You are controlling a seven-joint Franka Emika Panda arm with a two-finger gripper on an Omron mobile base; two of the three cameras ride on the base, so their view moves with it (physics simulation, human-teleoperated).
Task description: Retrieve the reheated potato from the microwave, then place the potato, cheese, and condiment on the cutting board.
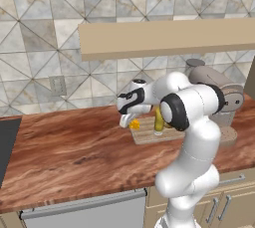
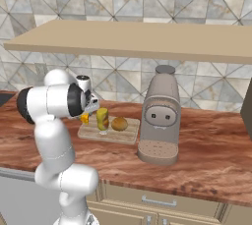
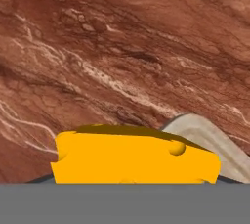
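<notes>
Item, gripper (image 1: 126, 121): you had it at the cutting board's (image 2: 125, 135) left edge, against one cheese (image 3: 134, 159); jaw spread and hold could not be told. Right base view alone showed one potato (image 2: 119, 124) on the board's middle, beside one condiment (image 2: 102, 119).

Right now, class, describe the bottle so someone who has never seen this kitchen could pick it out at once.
Find the big grey coffee machine on the red-brown counter. Just to its left in the right base view lies a pale wooden cutting board. The bottle stands upright on it, yellow and taller than the round brown potato and the orange cheese wedge either side of it.
</notes>
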